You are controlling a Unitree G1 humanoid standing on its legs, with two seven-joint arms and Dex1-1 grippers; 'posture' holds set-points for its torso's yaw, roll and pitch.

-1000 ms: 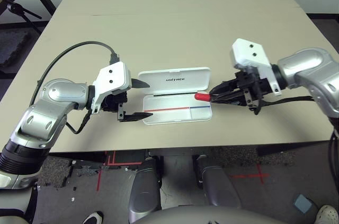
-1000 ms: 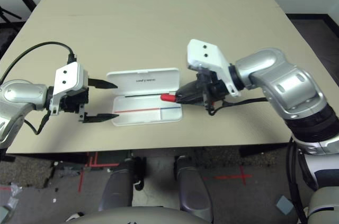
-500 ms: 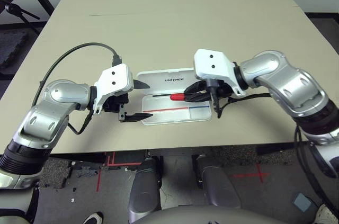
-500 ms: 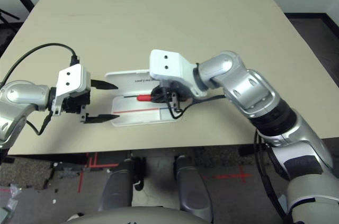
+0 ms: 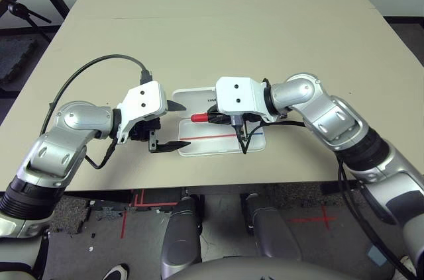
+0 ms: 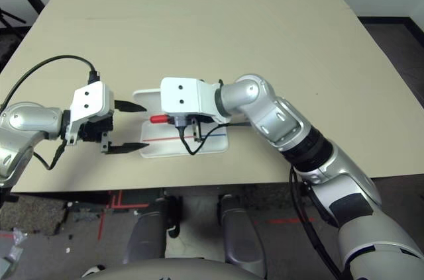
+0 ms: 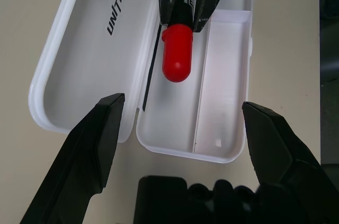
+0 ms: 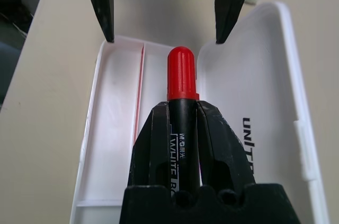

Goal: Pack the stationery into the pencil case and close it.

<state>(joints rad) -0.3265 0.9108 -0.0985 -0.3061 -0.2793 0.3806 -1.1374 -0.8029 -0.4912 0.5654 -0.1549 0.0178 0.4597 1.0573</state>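
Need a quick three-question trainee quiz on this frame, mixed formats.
1. True or false: the case lies open.
2. What does the right gripper hold? A) highlighter B) marker C) nothing
3. Fill in: the left gripper is ____, its fingers either side of the case's end.

Key: 1 true; 2 B; 3 open.

My right gripper (image 6: 173,120) holds the red marker (image 6: 158,119) over the open pencil case (image 6: 211,142) on the worktop (image 6: 199,22); my left gripper (image 6: 136,126), jaws apart, sits just beside the case.
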